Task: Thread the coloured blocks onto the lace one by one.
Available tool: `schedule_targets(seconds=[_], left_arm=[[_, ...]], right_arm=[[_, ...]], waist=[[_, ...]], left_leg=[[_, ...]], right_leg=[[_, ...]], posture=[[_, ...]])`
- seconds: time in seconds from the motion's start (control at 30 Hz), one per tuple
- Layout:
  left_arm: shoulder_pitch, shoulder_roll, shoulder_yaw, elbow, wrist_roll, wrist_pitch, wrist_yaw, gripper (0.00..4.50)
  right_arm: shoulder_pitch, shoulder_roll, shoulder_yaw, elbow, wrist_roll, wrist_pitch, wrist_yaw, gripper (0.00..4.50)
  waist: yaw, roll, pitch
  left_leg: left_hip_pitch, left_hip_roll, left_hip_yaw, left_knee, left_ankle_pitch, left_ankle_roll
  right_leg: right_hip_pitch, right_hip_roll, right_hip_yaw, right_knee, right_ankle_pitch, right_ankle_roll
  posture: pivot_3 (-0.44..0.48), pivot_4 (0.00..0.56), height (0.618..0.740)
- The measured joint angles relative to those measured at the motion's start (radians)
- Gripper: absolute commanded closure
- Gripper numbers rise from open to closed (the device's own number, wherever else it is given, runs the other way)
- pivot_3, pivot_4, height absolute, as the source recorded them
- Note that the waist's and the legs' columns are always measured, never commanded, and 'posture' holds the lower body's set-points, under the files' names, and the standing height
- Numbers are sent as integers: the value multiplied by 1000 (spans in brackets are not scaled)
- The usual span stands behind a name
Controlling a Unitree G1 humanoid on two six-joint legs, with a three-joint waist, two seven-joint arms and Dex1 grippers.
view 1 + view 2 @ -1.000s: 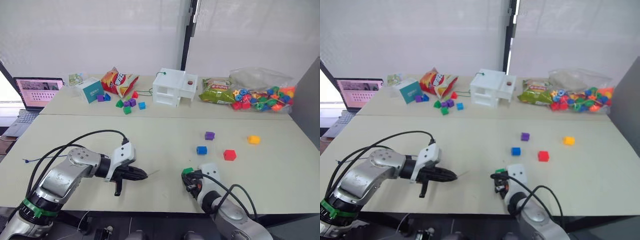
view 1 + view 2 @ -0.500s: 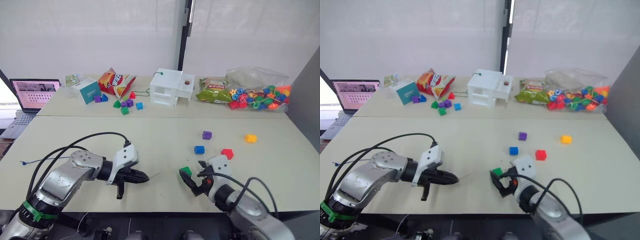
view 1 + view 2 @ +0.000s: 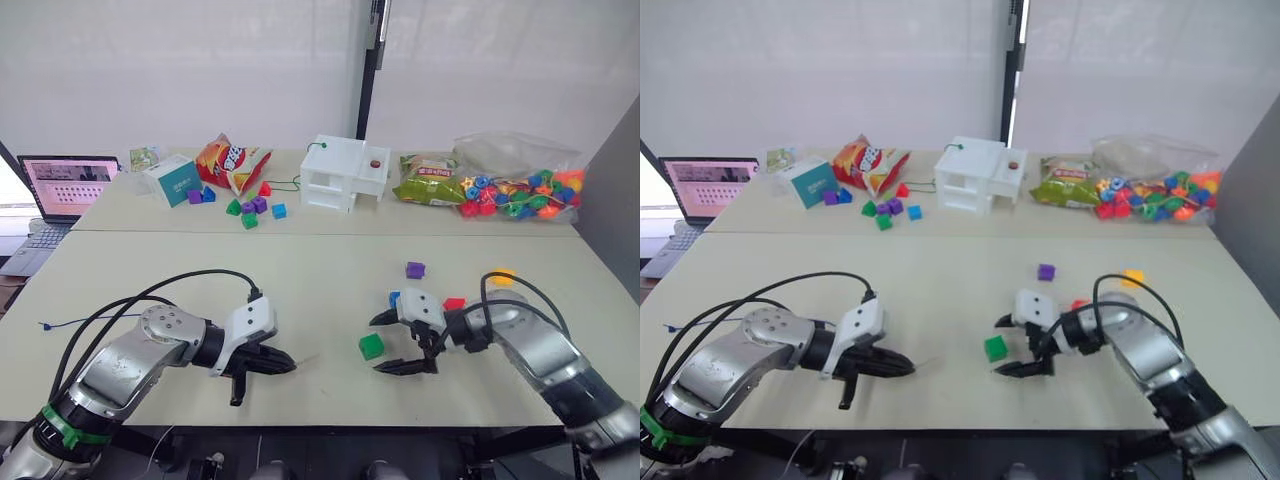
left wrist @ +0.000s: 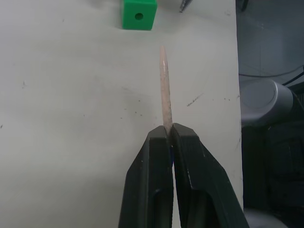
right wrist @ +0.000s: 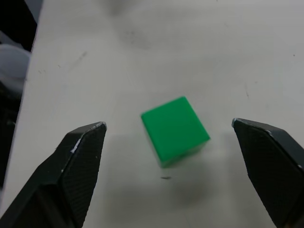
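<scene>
Left end effector (image 4: 170,137) clenched on lace (image 4: 165,90) tip, right end effector (image 5: 175,137) released, straddling green block (image 5: 175,129)

1. No lettering can be read with certainty anywhere.
2. The red and yellow snack bag (image 3: 233,162) at the far side of the counter (image 3: 300,270) carries a logo, too small to make out.
3. The green snack bag (image 3: 428,184) has print that is unreadable.
4. The teal box (image 3: 180,182) bears a white mark, illegible.
5. The laptop screen (image 3: 66,186) shows a blurred page.
</scene>
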Motion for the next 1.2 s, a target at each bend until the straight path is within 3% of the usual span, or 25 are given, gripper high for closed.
schedule_targets(seconds=[0.1, 0.27, 0.43, 0.47, 0.8, 1.2], left_arm=[[5, 6, -7, -17, 1, 2, 5, 4500], [5, 7, -28, -34, 33, 2, 41, 4500], [-42, -2, -104, -50, 75, 34, 73, 4500], [-56, -2, -119, -54, 78, 49, 75, 4500], [-199, -15, -259, -33, 131, 82, 46, 4500], [-326, -56, -372, 35, 193, 51, -50, 4500]], right_arm=[[-36, 44, 12, 130, -49, -103, 59, 26], [-31, 65, -3, 198, -65, -169, 110, 1550], [55, 84, -49, 118, -31, -103, 84, 3242], [77, 86, -60, 91, -27, -87, 65, 3336], [313, 108, -126, -285, 21, 202, -154, 3336], [320, 109, -103, -341, 14, 252, -206, 3336]], waist=[[1, 0, 0], [5, 0, 0], [13, 0, 0], [13, 0, 0], [20, 0, 0], [19, 0, 0]], left_leg=[[-1, 0, 0, 0, 0, 0], [-1, -1, -1, 0, 0, 0], [-1, -1, -1, 0, 0, -1], [-1, -1, -1, 0, 0, -1], [-1, -2, -1, 0, 0, -1], [-1, -1, -1, 2, 0, -1]], right_leg=[[-1, -1, 0, 0, 0, 0], [-1, -2, 0, 1, 0, 0], [-1, -2, 0, 1, 0, 0], [-1, -2, 0, 1, 0, 0], [-1, -2, 0, 2, 0, 0], [0, 0, 0, 2, 0, 0]], posture=[[0, 150, 740], [0, 150, 740], [0, 150, 740], [0, 150, 740], [0, 150, 740], [0, 150, 740]])
